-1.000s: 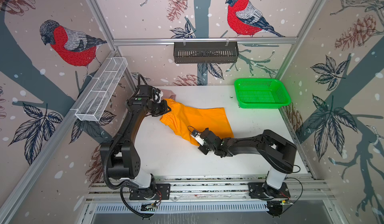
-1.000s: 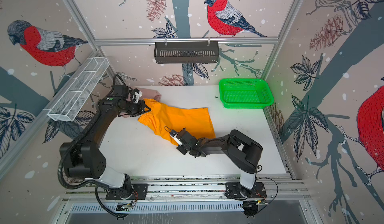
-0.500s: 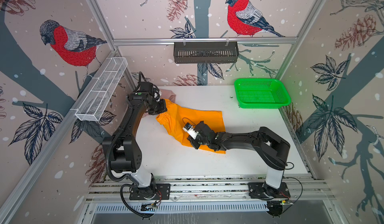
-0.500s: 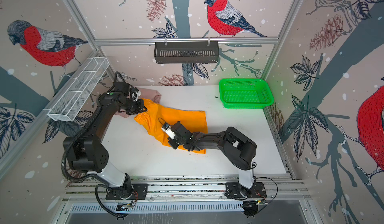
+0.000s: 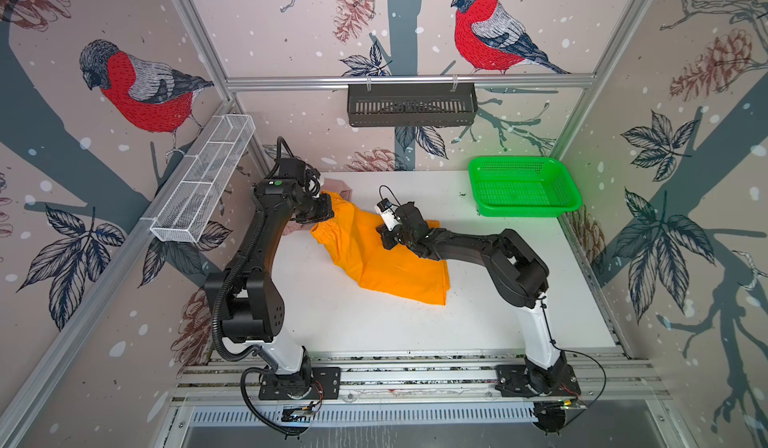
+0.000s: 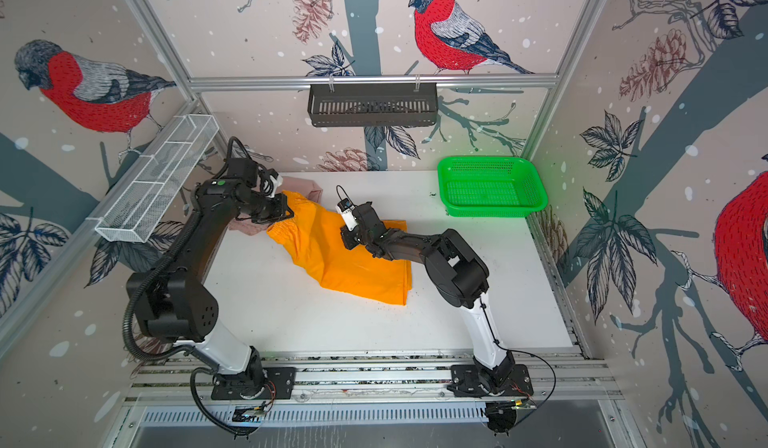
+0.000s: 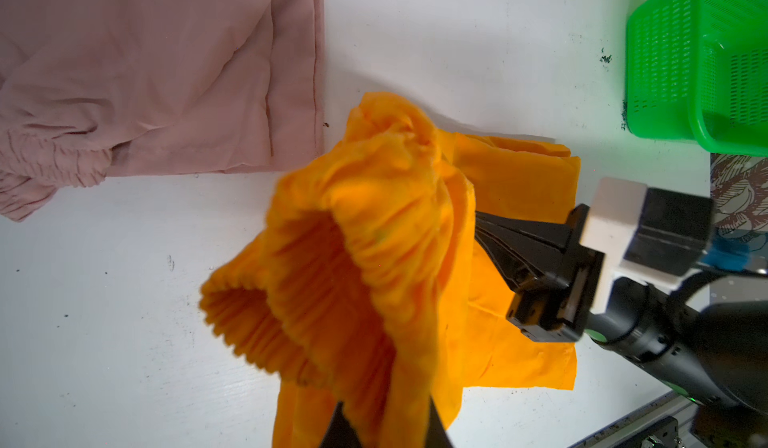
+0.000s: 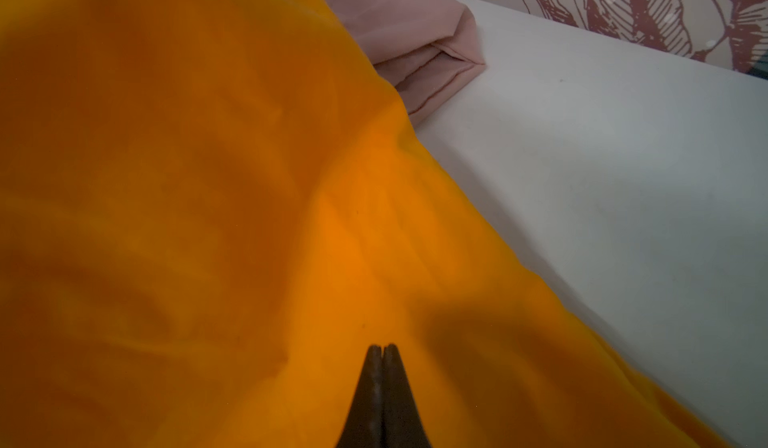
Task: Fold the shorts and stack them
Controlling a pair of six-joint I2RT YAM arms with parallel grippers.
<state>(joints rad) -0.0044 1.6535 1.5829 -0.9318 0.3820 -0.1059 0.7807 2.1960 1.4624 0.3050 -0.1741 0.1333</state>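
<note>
Orange shorts (image 5: 386, 258) are on the white table (image 5: 374, 333), on the left-arm side of the green basket (image 5: 519, 214) and well apart from it. The end nearer the basket lies flat. The waistband end, farthest from the basket, is bunched and raised off the table.

Left gripper (image 7: 386, 421): jaws clamped on the gathered orange waistband. Cloth fills the gap and the tips are hidden.

Right gripper (image 8: 382, 348): tips pressed together with no cloth showing between them. It sits over the orange panel, on the basket side of the waistband. Can't tell if it touches the cloth. In the left wrist view its fingers (image 7: 519, 238) run in behind a raised orange fold.

Pink shorts (image 5: 340, 186) lie flat, farther from the basket than the orange pair, by the back wall.

In the way:
- The left arm covers most of the pink pair in both top views.
- The lifted orange waistband hangs right at the pink hem; can't tell if they touch.
- The right forearm lies across the basket-side part of the orange cloth.

Off the table:
- black slotted shelf (image 5: 411, 105) on the back wall
- white wire rack (image 5: 203, 179) on the side wall
</note>
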